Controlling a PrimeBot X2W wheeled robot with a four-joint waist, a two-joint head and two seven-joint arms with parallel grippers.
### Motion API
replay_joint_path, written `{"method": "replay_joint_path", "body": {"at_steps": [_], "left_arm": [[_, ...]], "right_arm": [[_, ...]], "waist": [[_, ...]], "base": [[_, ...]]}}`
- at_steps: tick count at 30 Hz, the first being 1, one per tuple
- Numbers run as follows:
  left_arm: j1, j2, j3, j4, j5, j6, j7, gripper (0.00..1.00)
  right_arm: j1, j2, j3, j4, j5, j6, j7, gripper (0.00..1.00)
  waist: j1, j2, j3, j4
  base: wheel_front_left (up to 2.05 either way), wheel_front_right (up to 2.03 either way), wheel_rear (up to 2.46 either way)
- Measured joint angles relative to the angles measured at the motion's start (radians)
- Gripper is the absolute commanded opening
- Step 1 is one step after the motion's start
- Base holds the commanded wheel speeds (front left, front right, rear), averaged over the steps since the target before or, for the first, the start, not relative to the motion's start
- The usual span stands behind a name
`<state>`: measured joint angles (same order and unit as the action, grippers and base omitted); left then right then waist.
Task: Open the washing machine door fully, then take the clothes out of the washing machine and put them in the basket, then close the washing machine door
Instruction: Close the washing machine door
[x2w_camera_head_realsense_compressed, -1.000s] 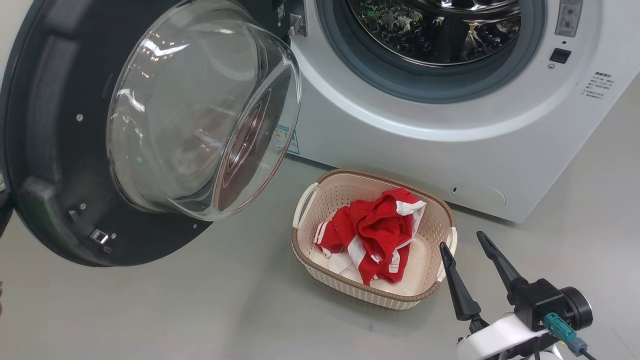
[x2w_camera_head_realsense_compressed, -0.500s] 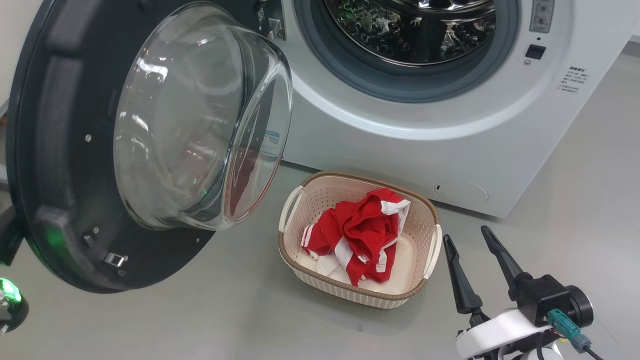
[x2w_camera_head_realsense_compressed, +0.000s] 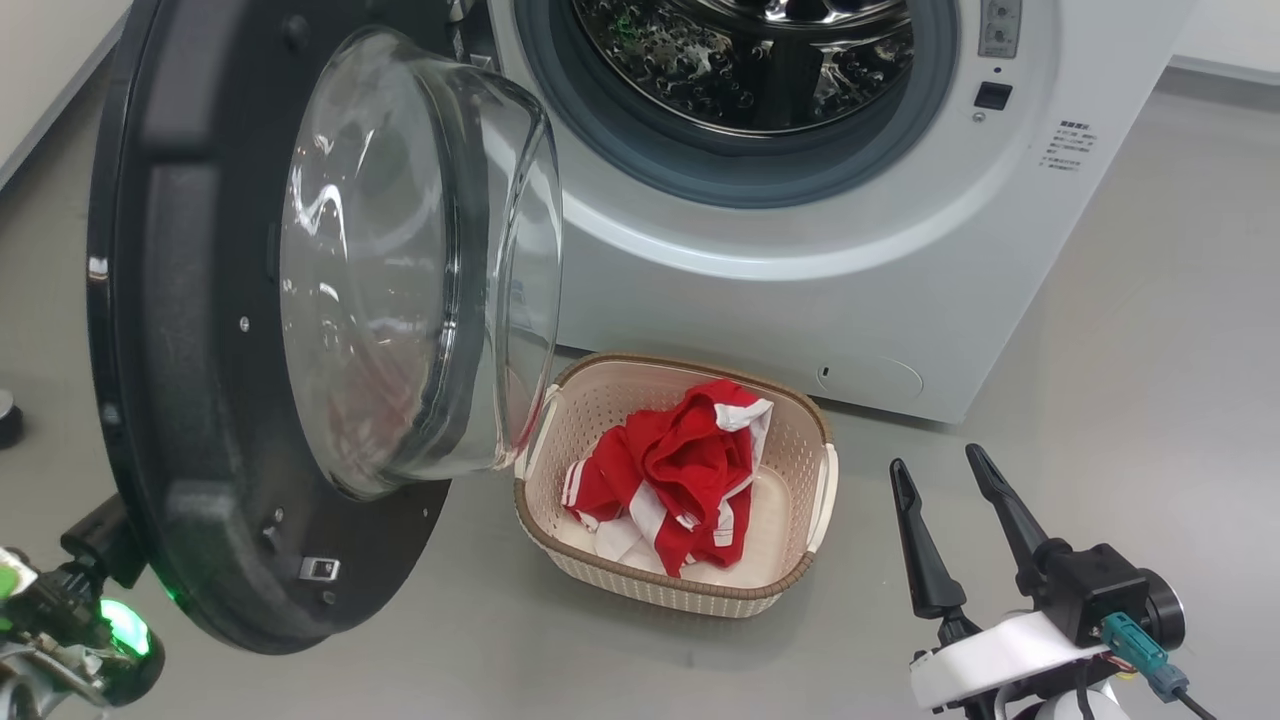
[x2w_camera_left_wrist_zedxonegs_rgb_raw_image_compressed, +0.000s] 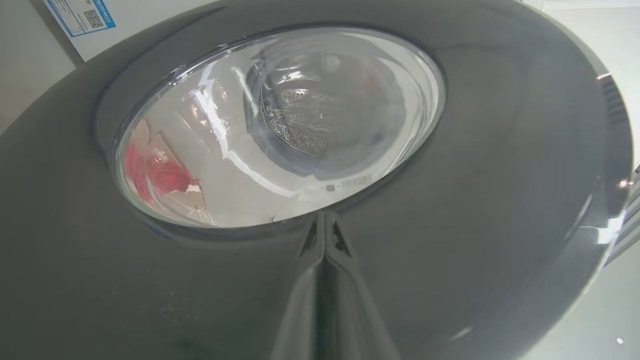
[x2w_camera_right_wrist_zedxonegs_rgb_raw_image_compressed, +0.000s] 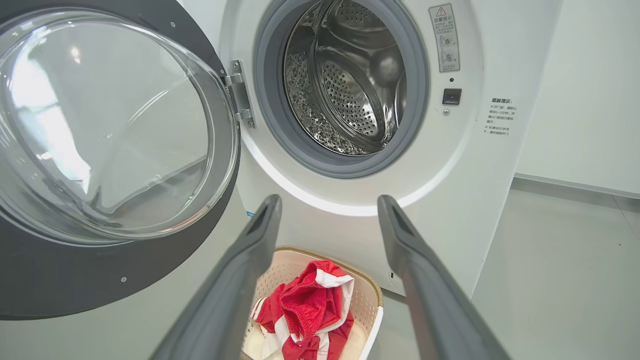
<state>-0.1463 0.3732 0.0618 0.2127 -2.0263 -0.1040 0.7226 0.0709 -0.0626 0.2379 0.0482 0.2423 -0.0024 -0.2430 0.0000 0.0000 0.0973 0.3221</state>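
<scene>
Clothes are out, so I judge closing is in hand. The red white-striped clothes (x2w_camera_head_realsense_compressed: 670, 470) lie in the cream perforated plastic basket (x2w_camera_head_realsense_compressed: 680, 360), at six o'clock from the white boxy washing machine (x2w_camera_head_realsense_compressed: 800, 270) drum. My left gripper (x2w_camera_left_wrist_zedxonegs_rgb_raw_image_compressed: 325, 220), fingers pressed together and empty, touches the round black-rimmed glass door (x2w_camera_head_realsense_compressed: 180, 400) at nine o'clock. My right gripper (x2w_camera_head_realsense_compressed: 932, 458) gapes wide, holding nothing. Next I should push the door until it latches.

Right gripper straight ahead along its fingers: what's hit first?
Likely the big white washing machine, its front panel just below the grey rubber gasket. The open right gripper points above the cream perforated basket; depth unclear.
</scene>
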Motion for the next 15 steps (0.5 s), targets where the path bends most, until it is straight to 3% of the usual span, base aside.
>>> {"method": "replay_joint_path", "body": {"at_steps": [15], "left_arm": [[0.056, -0.044, -0.053, -0.127, -0.003, -0.009, 0.061, 0.00]], "right_arm": [[-0.029, 0.002, 0.008, 0.002, 0.004, 0.000, -0.001, 1.00]], "waist": [[0.0000, 0.0000, 0.025, -0.077]], "base": [[0.00, 0.00, 0.00]]}}
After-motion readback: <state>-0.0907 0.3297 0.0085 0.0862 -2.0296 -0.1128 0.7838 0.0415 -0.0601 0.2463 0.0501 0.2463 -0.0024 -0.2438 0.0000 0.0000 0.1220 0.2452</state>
